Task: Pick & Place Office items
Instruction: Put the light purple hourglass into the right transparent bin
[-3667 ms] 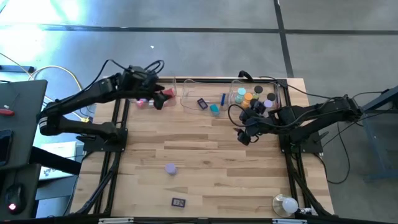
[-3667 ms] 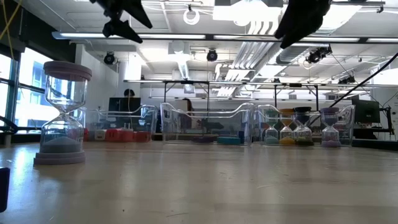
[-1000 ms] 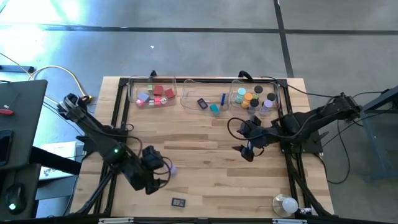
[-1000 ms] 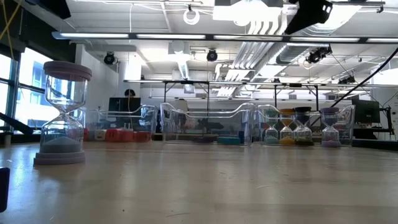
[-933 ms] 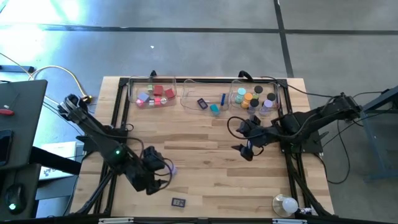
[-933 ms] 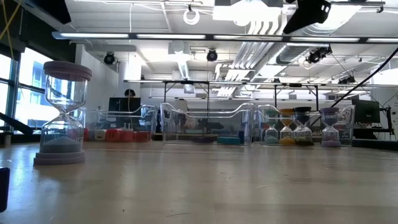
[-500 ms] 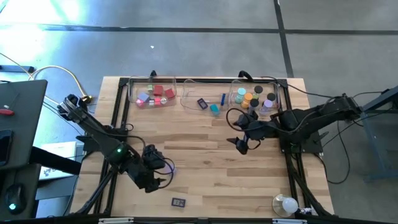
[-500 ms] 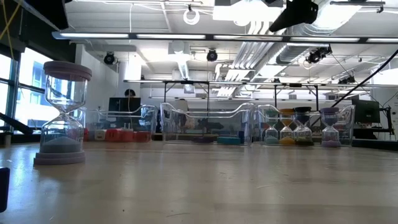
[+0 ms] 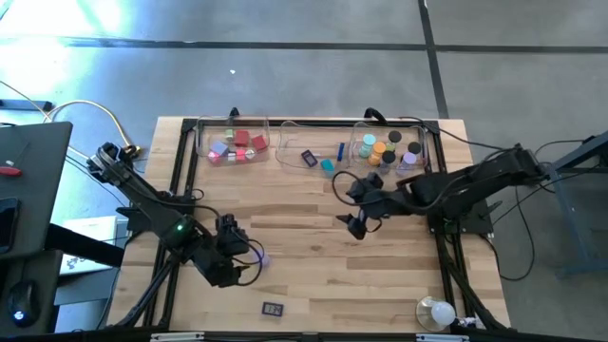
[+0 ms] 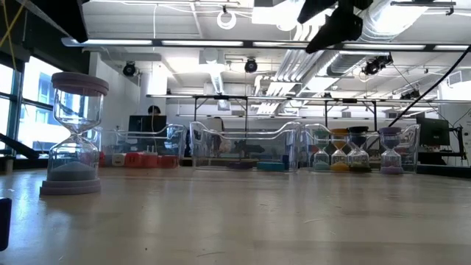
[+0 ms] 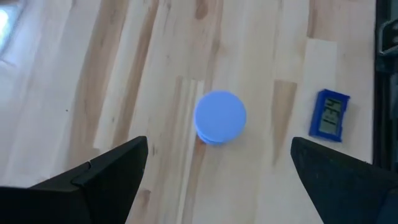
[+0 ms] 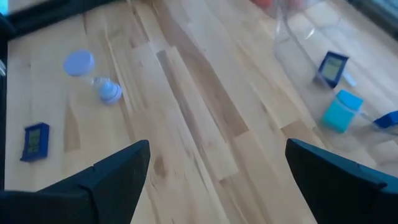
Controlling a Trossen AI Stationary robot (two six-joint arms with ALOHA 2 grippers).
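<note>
Near edge: white bulb at the lower right of the high view; small blue digital timer at lower centre, alone.
Left gripper: lower left of the high view, jaws spread wide, holding nothing, above a lavender hourglass that stands between its fingers in the left wrist view.
Open room: bare worktop planks across the middle, nothing in the way.
Right gripper: right of centre, raised, jaws released, empty.
Far edge: three clear trays; red and pink blocks upper left, blue stick in the middle, round-capped hourglasses upper right.
</note>
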